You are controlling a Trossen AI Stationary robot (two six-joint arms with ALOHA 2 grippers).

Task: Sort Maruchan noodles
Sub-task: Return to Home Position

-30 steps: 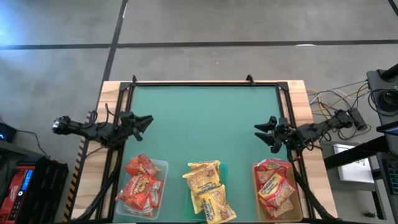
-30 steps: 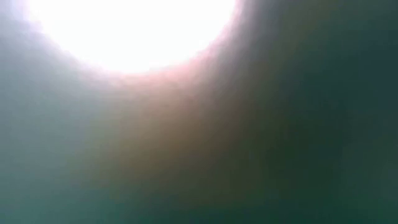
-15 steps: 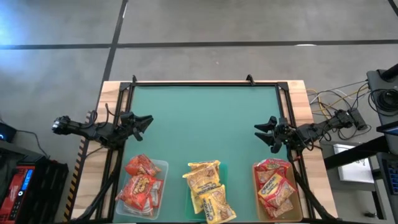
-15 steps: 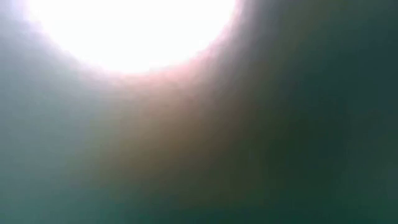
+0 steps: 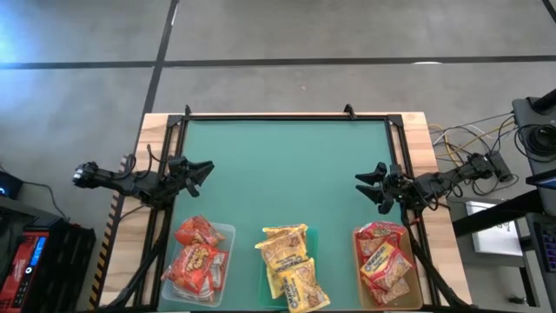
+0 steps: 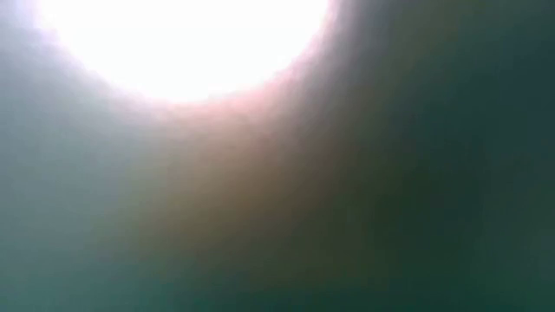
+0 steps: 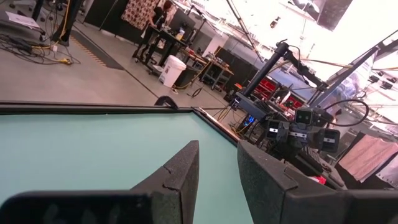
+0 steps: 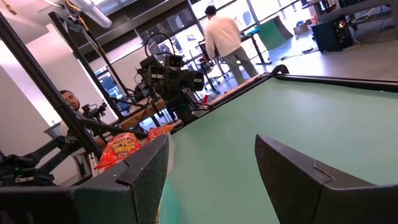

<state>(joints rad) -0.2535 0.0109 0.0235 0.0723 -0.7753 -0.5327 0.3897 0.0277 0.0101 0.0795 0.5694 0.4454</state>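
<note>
While noodles (image 5: 283, 254) fill the trays (image 5: 229, 233), left claw (image 5: 205, 173) and right claw (image 5: 368, 189) hover gaping; green mat (image 5: 287, 165) between.

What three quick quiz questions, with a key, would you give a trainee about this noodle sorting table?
1. True or false: the yellow packets lie in the middle tray.
2. Which gripper holds a packet? A: left gripper. B: right gripper. C: neither.
3. Fill in: the pale tray of red-orange packets sits on the ___ arm's side.
Key: 1 true; 2 C, both are open and empty; 3 left.
</note>
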